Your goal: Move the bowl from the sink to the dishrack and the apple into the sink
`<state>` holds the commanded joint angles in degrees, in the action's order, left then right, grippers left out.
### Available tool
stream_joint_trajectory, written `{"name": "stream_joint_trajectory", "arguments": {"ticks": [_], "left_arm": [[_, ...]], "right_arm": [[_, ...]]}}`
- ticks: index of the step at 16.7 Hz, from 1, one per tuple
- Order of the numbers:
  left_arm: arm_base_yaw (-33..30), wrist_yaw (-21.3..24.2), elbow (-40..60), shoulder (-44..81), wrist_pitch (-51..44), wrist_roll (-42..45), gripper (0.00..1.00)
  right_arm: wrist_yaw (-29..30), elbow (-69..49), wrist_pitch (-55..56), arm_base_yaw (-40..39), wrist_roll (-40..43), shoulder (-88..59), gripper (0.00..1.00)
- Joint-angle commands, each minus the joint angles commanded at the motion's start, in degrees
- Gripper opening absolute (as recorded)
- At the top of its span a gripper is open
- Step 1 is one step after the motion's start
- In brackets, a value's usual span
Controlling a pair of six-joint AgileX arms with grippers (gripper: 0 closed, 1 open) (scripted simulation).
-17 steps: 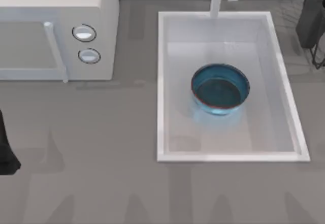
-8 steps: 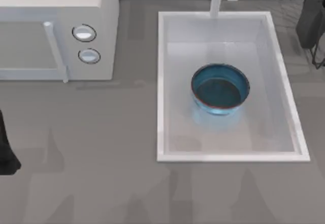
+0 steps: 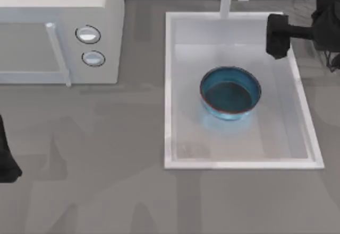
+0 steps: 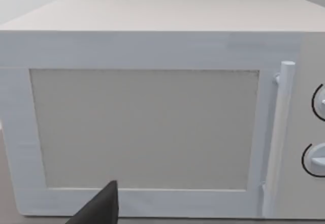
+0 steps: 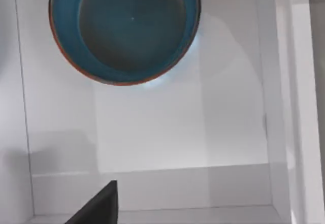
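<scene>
My right end effector (image 3: 277, 43), grip state indiscernible, has newly reached over the white rectangular sink's (image 3: 169, 85) far-right rim toward the glossy blue bowl (image 3: 230, 93).

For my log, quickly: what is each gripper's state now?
Left gripper: cannot be told.
Right gripper: over the sink, cannot be told.

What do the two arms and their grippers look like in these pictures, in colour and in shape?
The right arm is black with a pale part, and only a dark part of the left arm shows. The right gripper is a blocky black head on a thin dark rod, above the sink's far right corner. The left gripper is a dark, angular wedge at the table's left edge. Each wrist view shows one black wedge-shaped tip.
</scene>
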<state>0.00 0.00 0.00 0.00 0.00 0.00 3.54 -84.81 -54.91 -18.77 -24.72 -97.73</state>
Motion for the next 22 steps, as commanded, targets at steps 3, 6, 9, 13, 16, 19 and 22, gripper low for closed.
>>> {"name": "stream_joint_trajectory", "arguments": {"ticks": [3, 6, 9, 13, 16, 19, 22], "left_arm": [[0.0, 0.0, 0.0, 0.0, 0.0, 0.0, 1.0], [0.0, 0.0, 0.0, 0.0, 0.0, 0.0, 1.0], [0.0, 0.0, 0.0, 0.0, 0.0, 0.0, 1.0], [0.0, 0.0, 0.0, 0.0, 0.0, 0.0, 1.0], [0.0, 0.0, 0.0, 0.0, 0.0, 0.0, 1.0], [0.0, 0.0, 0.0, 0.0, 0.0, 0.0, 1.0], [0.0, 0.0, 0.0, 0.0, 0.0, 0.0, 1.0]], "right_arm": [[1.0, -17.7, -7.9, -3.4, -2.5, -18.2, 1.0], [1.8, -34.4, -13.1, -6.5, -4.2, -33.5, 1.0], [2.4, -48.0, -15.9, -8.8, -5.3, -45.2, 1.0], [2.8, -58.6, -16.9, -10.8, -6.0, -54.2, 1.0], [2.9, -60.4, -17.0, -11.1, -6.1, -55.7, 1.0], [2.9, -60.4, -17.0, -11.1, -6.1, -55.7, 1.0], [2.9, -60.1, -15.9, -10.9, -5.9, -56.6, 1.0]]}}
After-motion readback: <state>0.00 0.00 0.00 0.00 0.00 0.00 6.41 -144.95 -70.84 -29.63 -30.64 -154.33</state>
